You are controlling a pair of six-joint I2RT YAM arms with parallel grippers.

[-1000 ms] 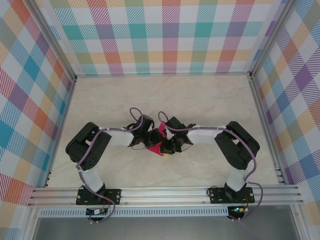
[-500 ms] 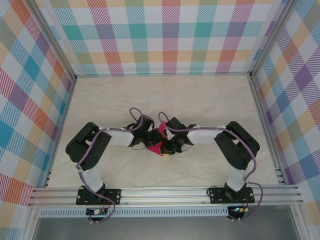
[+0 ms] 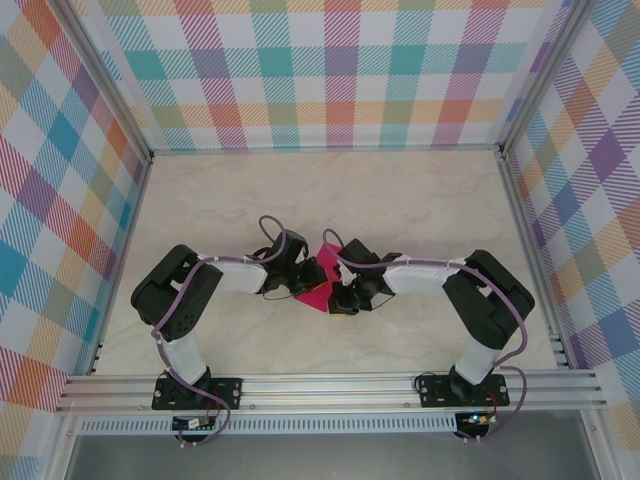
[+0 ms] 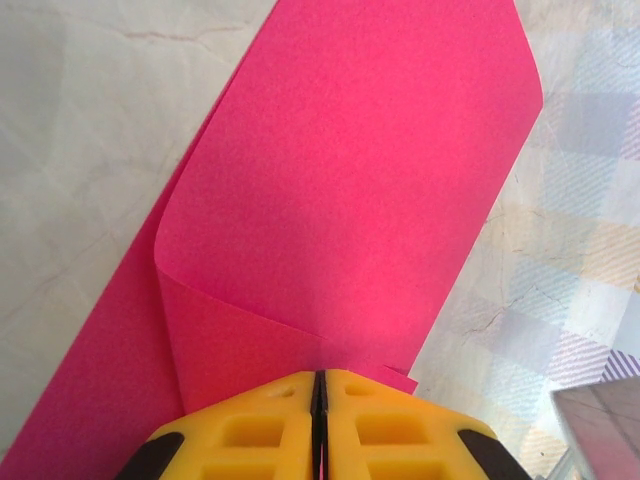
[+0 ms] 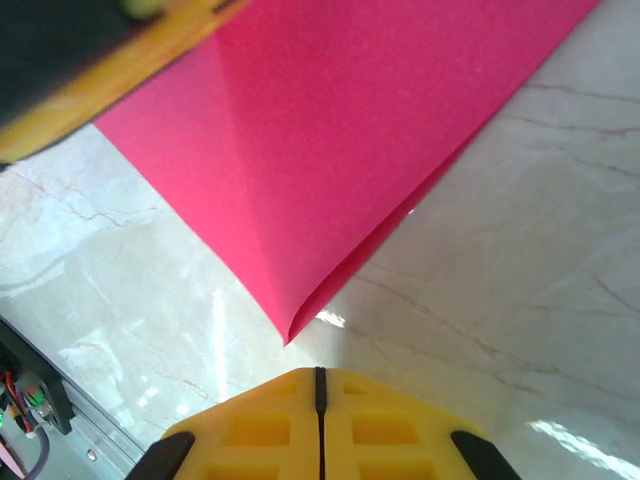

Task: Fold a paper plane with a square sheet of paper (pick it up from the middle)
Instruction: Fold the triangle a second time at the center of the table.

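- Item: square sheet of paper (image 3: 318, 284), magenta-pink, already folded into overlapping layers. In the top view it lies at the centre of the frame, between the two wrists and low over the marbled table (image 3: 420, 200).
- Fold detail, left wrist view: a broad upper flap (image 4: 350, 180) runs diagonally from lower left to upper right. A second layer shows beneath it along the left edge, and a soft, rounded bend at mid-left does not look pressed flat yet.
- Left gripper (image 4: 318, 378): jaws closed, with the paper's near edge running into the seam between the yellow fingers. It reads as pinching the sheet, probably to anchor the layers so they cannot slide while a crease is worked.
- Right gripper (image 5: 320, 372): jaws closed together and holding nothing. The paper's folded corner (image 5: 290, 335) sits just above the fingertips, apart from them. Closed fingers make a blunt tool, so this is probably a pose for pushing or flattening a fold.
- Stage, judged: mid-fold, no dart shape formed yet.
- Risk, judged: a push against the loose corner could drag the sheet unless the pinch holds.
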